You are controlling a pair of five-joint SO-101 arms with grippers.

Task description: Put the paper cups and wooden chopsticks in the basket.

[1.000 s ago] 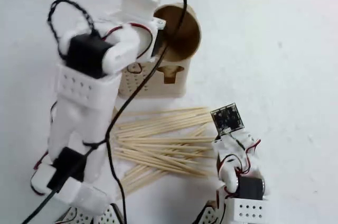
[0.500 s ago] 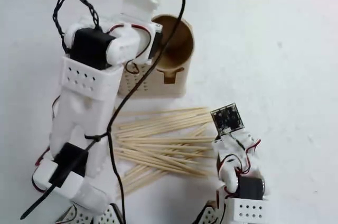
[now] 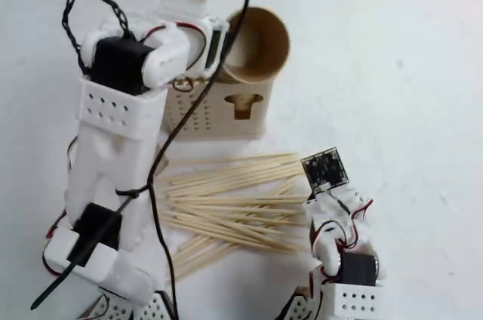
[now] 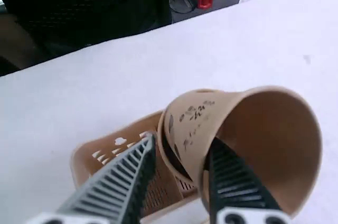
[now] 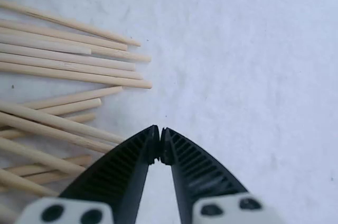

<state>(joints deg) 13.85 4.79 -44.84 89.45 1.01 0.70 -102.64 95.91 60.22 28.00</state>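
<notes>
A tan paper cup (image 3: 257,44) hangs tilted over the far end of the perforated beige basket (image 3: 215,115). My left gripper (image 4: 179,145) is shut on the paper cup (image 4: 253,145), one finger inside its wall and one outside, with the basket (image 4: 103,155) just beneath. Wooden chopsticks (image 3: 234,203) lie in a loose pile on the white table, in front of the basket. Low over the table, my right gripper (image 5: 159,135) is shut and holds nothing; the ends of the chopsticks (image 5: 68,65) lie just beside it.
The bulky white left arm (image 3: 113,154) rises over the table's left side and covers part of the basket. The right arm's base (image 3: 343,267) sits at the near edge. Bare white table (image 3: 392,109) stretches to the right.
The left arm dipped the cup toward the basket, then raised it again and shifted slightly left. The right arm and the chopsticks have not moved.
</notes>
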